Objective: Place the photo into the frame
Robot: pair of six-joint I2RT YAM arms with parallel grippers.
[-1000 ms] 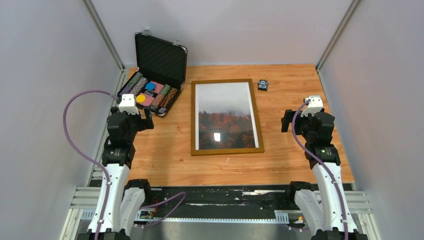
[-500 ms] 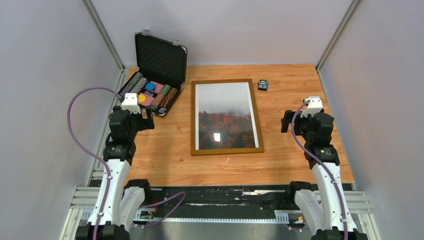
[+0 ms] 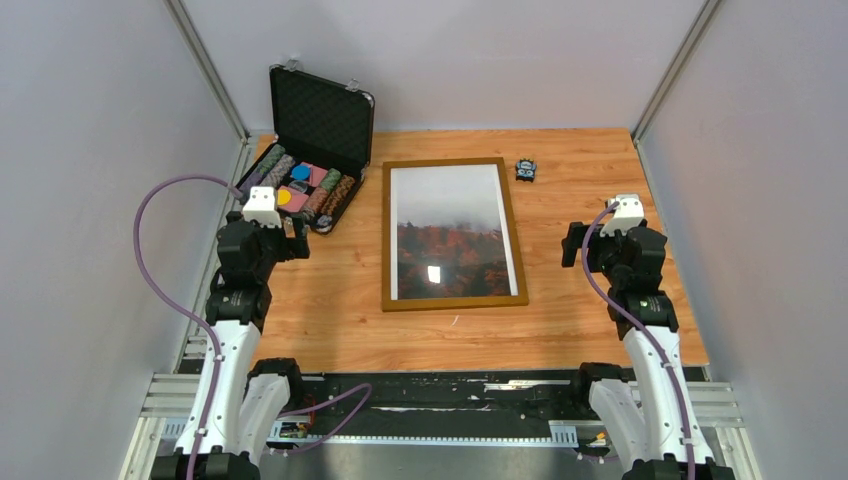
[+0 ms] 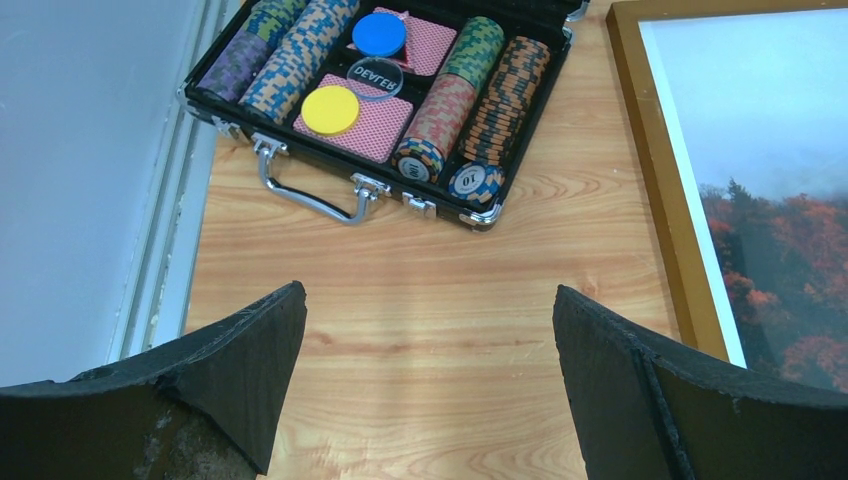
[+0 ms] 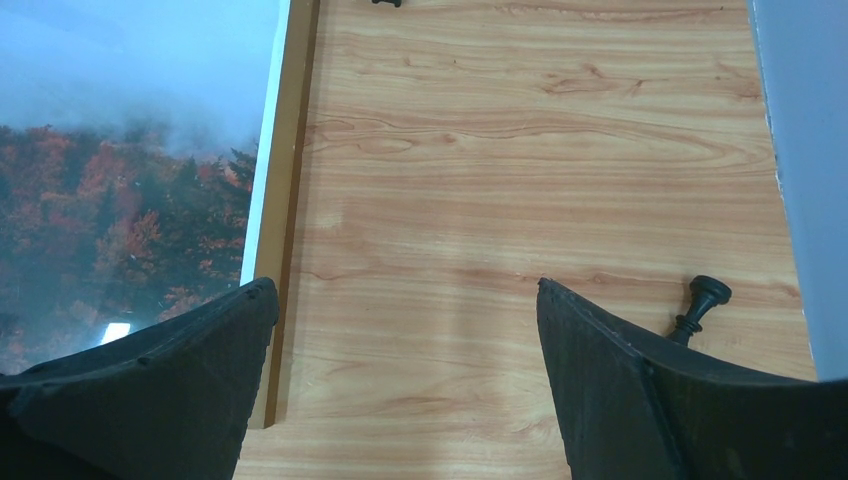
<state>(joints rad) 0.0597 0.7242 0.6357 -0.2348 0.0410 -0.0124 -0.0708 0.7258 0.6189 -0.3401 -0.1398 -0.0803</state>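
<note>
White-bordered misty autumn-tree photo [image 3: 456, 230] lies inside thin light-brown wooden frame [image 4: 663, 170], mid-table, unmoved. Left gripper [image 4: 425, 380] shifted slightly; right gripper [image 5: 405, 380] steady. All 2 wide, empty. Task looks complete.

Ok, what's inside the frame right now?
The photo fills the frame, misty sky over orange trees facing up. Anything beneath the photo is covered.
</note>
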